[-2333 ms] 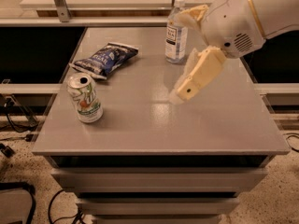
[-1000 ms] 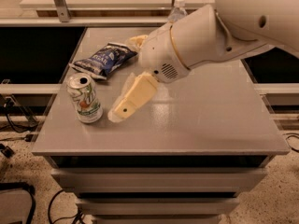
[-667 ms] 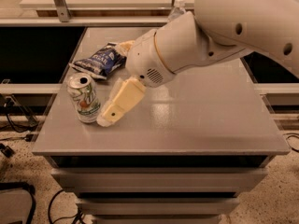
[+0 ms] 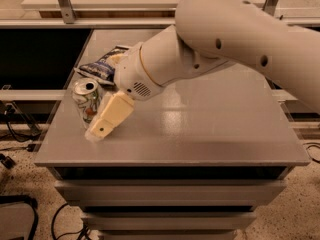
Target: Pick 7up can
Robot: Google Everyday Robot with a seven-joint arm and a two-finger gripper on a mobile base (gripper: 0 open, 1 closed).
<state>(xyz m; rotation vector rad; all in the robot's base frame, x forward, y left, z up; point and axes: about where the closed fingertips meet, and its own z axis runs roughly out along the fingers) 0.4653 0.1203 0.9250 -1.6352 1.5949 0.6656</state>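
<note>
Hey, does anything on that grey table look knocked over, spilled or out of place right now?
Nothing stands out. The 7up can stands upright near the left edge of the table, with no spill around it. The gripper is close beside the can. The dark blue snack bag lies crinkled just behind them.

Upright white-and-silver 7up can with green markings near table edge, gripper just beside it

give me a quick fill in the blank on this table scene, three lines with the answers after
The 7up can stands ____ on the grey table. The gripper is low beside the can, on its ____ side in the camera view. The blue snack bag lies ____ the can, farther from the camera.
Missing words: upright; right; behind.
</note>
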